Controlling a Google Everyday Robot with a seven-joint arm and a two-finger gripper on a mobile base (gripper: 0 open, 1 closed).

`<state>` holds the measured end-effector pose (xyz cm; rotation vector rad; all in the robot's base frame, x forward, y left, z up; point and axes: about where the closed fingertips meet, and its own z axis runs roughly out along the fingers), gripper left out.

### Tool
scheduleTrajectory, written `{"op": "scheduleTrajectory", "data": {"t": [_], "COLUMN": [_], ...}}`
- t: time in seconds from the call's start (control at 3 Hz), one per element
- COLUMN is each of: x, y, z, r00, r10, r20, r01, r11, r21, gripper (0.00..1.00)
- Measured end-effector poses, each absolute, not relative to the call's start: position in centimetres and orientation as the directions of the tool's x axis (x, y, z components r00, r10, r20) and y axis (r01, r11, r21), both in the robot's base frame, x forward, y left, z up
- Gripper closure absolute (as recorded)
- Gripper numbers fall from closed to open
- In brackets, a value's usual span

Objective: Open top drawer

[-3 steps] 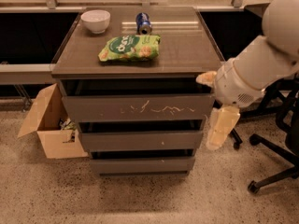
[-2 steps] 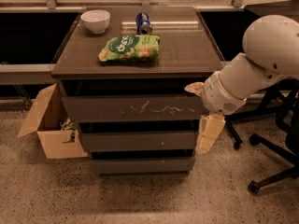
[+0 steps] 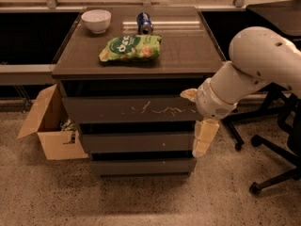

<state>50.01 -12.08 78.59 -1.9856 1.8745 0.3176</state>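
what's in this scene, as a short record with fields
top drawer: looks closed, scratched front
pincer: by the top drawer's right end, in front of it
cabinet top: white bowl, blue can on its side, green snack bag
floor left: open cardboard box
floor right: office chair

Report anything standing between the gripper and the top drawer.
Nothing visible does. The gripper hangs at the right end of the top drawer, in front of its face. The cardboard box stands aside, left of the cabinet.
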Motion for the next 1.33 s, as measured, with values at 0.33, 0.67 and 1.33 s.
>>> {"op": "scheduleTrajectory", "data": {"t": [0.33, 0.67, 1.33], "x": [52.1, 58.4, 61.7], "y": [-12.6, -14.1, -13.4], "z": [75.3, 69.7, 68.4], "r00": [0.101, 0.158, 0.195], "r10": [-0.909, -0.904, -0.916], "r20": [-0.404, -0.396, -0.351], "r01": [-0.990, -0.972, -0.957], "r11": [-0.053, -0.072, -0.099], "r21": [-0.128, -0.225, -0.273], "gripper": [0.00, 0.00, 0.00]}}
